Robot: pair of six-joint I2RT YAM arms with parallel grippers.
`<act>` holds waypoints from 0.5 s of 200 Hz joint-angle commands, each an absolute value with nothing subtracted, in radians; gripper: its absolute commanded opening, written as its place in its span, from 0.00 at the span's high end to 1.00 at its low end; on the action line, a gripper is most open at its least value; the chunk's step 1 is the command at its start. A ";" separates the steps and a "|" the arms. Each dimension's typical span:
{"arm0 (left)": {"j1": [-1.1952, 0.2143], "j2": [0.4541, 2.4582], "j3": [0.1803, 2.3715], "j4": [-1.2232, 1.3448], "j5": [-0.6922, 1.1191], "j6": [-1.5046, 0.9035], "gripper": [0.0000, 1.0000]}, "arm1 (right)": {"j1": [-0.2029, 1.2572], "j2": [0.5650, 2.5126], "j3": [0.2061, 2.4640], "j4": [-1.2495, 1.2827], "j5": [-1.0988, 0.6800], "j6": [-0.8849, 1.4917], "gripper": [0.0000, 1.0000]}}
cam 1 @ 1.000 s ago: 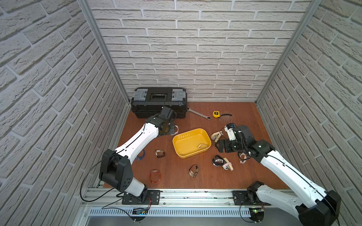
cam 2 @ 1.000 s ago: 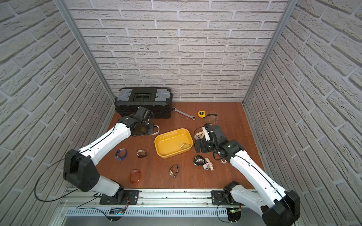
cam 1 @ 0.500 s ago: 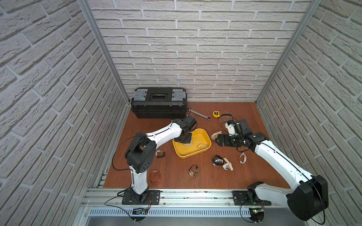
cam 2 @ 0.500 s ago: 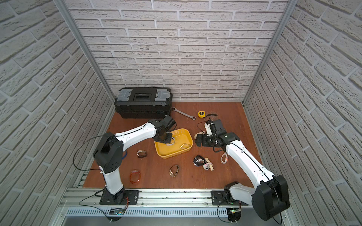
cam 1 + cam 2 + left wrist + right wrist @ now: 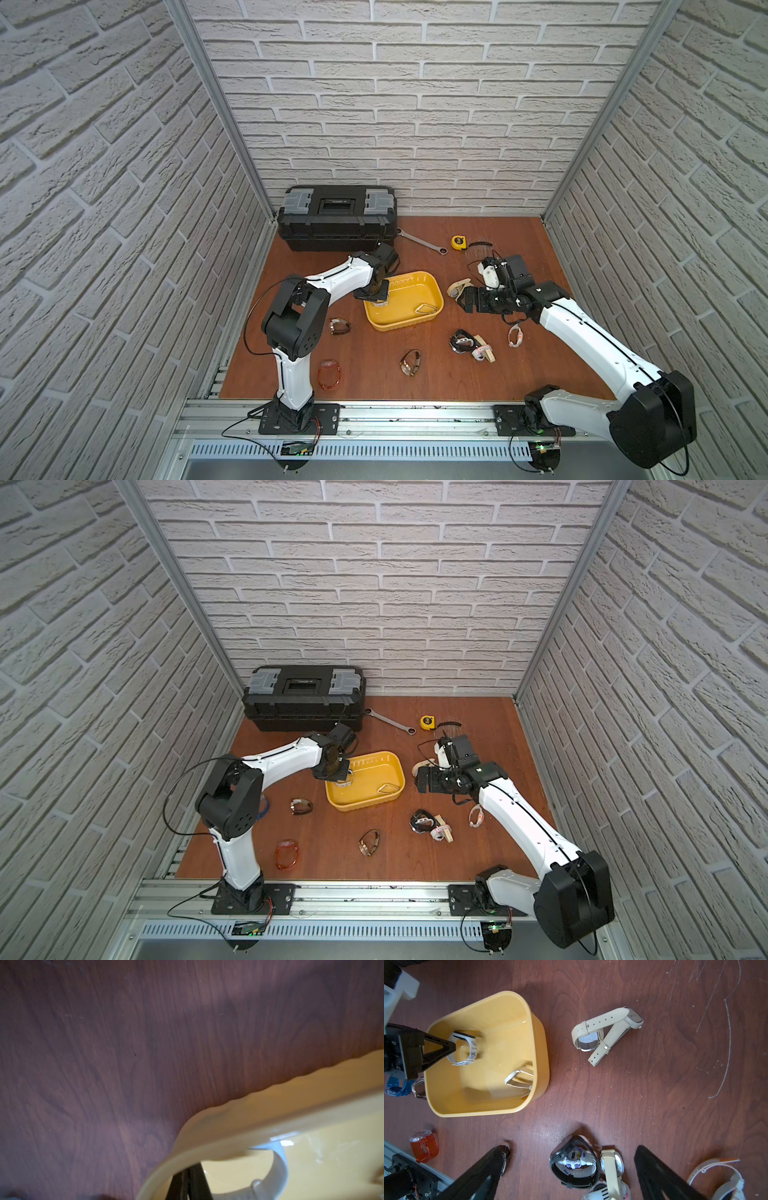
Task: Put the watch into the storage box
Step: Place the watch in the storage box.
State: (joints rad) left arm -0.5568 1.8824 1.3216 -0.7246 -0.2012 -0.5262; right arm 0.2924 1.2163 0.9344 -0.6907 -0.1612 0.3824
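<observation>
1. The step in hand is the release. The left gripper [image 5: 376, 297], its jaws pinched together on the strap of the white patterned watch [image 5: 467, 1049], holds it inside the yellow storage box [image 5: 405, 328]. In both top views it is at the box's left end, just below mid-frame.
2. The watch hangs low over the box floor; whether it touches cannot be told. A silver-banded watch [image 5: 519, 1080] lies in the box's opposite corner, well apart.
3. The right gripper [image 5: 463, 300], jaws spread wide and holding nothing, hovers right of the box, near a cream watch [image 5: 608, 1030] on the table [image 5: 374, 374].
4. Next, the left jaws likely need only part. The arm should then lift straight up, clear of the rim, so the strap does not snag a finger.
</observation>
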 commanded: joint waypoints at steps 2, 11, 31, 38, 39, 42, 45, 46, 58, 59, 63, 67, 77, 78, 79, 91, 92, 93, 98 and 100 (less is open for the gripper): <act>-0.540 1.903 1.328 -0.681 -0.230 -0.467 0.97 | 0.291 1.230 0.930 -0.657 -0.149 0.390 0.00; -0.541 1.905 1.336 -0.674 -0.224 -0.462 0.96 | 0.290 1.241 0.930 -0.651 -0.150 0.391 0.00; -0.549 1.917 1.344 -0.645 -0.188 -0.459 0.91 | 0.290 1.282 0.930 -0.627 -0.161 0.397 0.01; -0.555 1.921 1.344 -0.637 -0.180 -0.464 0.88 | 0.290 1.298 0.931 -0.614 -0.168 0.403 0.02; -0.556 1.922 1.344 -0.635 -0.179 -0.465 0.88 | 0.290 1.301 0.931 -0.612 -0.169 0.404 0.02; -0.557 1.923 1.343 -0.632 -0.177 -0.468 0.86 | 0.291 1.309 0.931 -0.605 -0.175 0.408 0.03; -0.557 1.926 1.340 -0.628 -0.176 -0.472 0.84 | 0.291 1.316 0.931 -0.598 -0.181 0.410 0.04; -0.557 1.926 1.340 -0.627 -0.175 -0.474 0.83 | 0.290 1.319 0.932 -0.595 -0.183 0.412 0.05; -0.557 1.927 1.328 -0.609 -0.161 -0.489 0.73 | 0.290 1.351 0.934 -0.561 -0.209 0.432 0.08; -0.558 1.927 1.327 -0.607 -0.160 -0.491 0.73 | 0.290 1.353 0.934 -0.558 -0.210 0.434 0.08; -0.559 1.923 1.322 -0.601 -0.156 -0.495 0.69 | 0.290 1.362 0.936 -0.546 -0.219 0.442 0.09; -0.562 1.921 1.316 -0.596 -0.155 -0.500 0.65 | 0.291 1.371 0.936 -0.534 -0.226 0.449 0.10; -0.568 1.902 1.303 -0.582 -0.155 -0.511 0.54 | 0.291 1.390 0.936 -0.505 -0.234 0.468 0.12; -0.570 1.900 1.302 -0.582 -0.155 -0.512 0.53 | 0.291 1.391 0.936 -0.501 -0.234 0.470 0.12; -0.570 1.898 1.300 -0.581 -0.155 -0.513 0.52 | 0.291 1.393 0.936 -0.497 -0.234 0.472 0.12; -0.578 1.869 1.288 -0.578 -0.155 -0.528 0.43 | 0.290 1.412 0.931 -0.450 -0.236 0.506 0.14; -0.580 1.866 1.287 -0.578 -0.155 -0.528 0.43 | 0.290 1.414 0.930 -0.446 -0.238 0.508 0.14; -0.581 1.863 1.287 -0.578 -0.155 -0.530 0.42 | 0.290 1.416 0.930 -0.442 -0.239 0.511 0.14; -0.586 1.847 1.284 -0.578 -0.156 -0.537 0.39 | 0.290 1.425 0.930 -0.422 -0.246 0.526 0.15; -0.589 1.843 1.282 -0.579 -0.157 -0.538 0.38 | 0.290 1.429 0.930 -0.415 -0.248 0.531 0.16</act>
